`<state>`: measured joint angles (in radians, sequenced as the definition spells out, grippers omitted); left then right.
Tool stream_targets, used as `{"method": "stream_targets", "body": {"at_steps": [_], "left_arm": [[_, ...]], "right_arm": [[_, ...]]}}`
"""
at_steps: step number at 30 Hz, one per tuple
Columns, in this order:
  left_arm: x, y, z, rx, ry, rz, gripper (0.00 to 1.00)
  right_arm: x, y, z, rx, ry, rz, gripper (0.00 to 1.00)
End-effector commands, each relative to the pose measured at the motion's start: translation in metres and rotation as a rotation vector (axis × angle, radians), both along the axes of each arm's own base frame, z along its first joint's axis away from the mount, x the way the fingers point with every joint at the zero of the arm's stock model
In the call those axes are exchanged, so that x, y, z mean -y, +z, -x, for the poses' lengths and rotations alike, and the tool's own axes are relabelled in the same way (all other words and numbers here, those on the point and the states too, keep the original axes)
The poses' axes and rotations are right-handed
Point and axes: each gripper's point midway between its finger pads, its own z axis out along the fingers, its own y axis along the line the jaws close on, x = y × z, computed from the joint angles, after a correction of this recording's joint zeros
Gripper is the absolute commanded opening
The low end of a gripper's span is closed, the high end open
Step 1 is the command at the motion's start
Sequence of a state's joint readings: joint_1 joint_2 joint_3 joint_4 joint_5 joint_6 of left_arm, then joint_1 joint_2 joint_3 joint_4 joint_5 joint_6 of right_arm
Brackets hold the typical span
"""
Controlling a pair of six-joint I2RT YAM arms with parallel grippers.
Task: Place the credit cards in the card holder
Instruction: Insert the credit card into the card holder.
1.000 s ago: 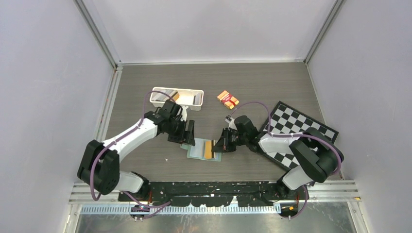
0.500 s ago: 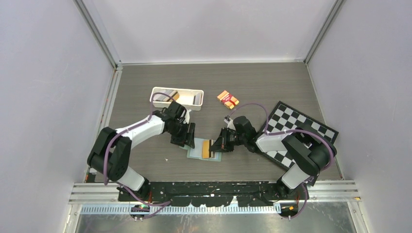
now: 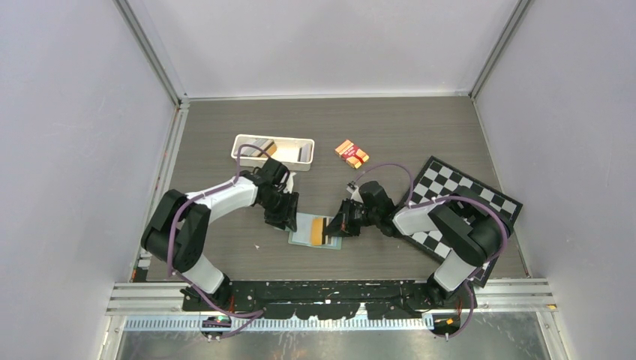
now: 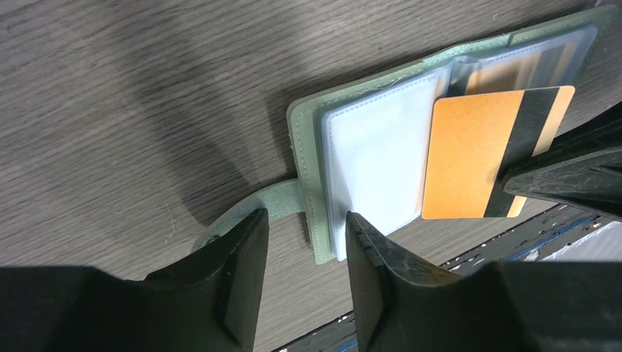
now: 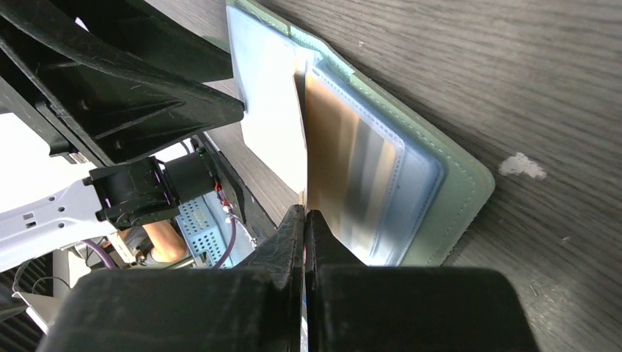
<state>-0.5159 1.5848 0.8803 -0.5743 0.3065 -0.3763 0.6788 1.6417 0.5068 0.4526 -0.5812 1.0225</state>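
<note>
Pinching gold card [image 4: 469, 154] over card holder [image 4: 304, 132]

White arms [image 3: 221, 196] with black joints; purple cables [image 3: 382, 166]; black left gripper [image 4: 304, 227].

Card holder [image 3: 300, 234]: sage-green wallet lying open and flat on the dark wood table, clear blue-grey sleeves facing up. Its clasp tab [image 4: 242, 213] curls out from the left edge.
Gold card [image 4: 466, 158]: gold-tan with a dark stripe near one end, lying over the open sleeves. Its striped end is pinched in the right gripper [image 5: 304, 220].
Pocketed card [image 5: 359, 172]: tan with a grey band, already inside a sleeve.
Other cards [image 3: 262, 145]: grey, and gold with a dark stripe, lying in the white tray [image 3: 285, 137], well apart from the holder.
</note>
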Motion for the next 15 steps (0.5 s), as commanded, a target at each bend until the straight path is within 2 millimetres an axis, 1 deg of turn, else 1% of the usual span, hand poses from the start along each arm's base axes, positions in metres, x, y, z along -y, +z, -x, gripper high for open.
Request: {"method": "stream_targets", "body": {"at_steps": [1,15], "left_arm": [[0.005,0.006,-0.014,0.048,-0.015,0.007,0.43],[0.006,-0.001,-0.011,0.017,-0.024,0.008,0.29]], "right_arm": [[-0.002,0.000,-0.003,-0.001,-0.023,-0.005,0.00],[-0.005,-0.011,-0.009,-0.002,-0.030,0.003,0.01]]}}
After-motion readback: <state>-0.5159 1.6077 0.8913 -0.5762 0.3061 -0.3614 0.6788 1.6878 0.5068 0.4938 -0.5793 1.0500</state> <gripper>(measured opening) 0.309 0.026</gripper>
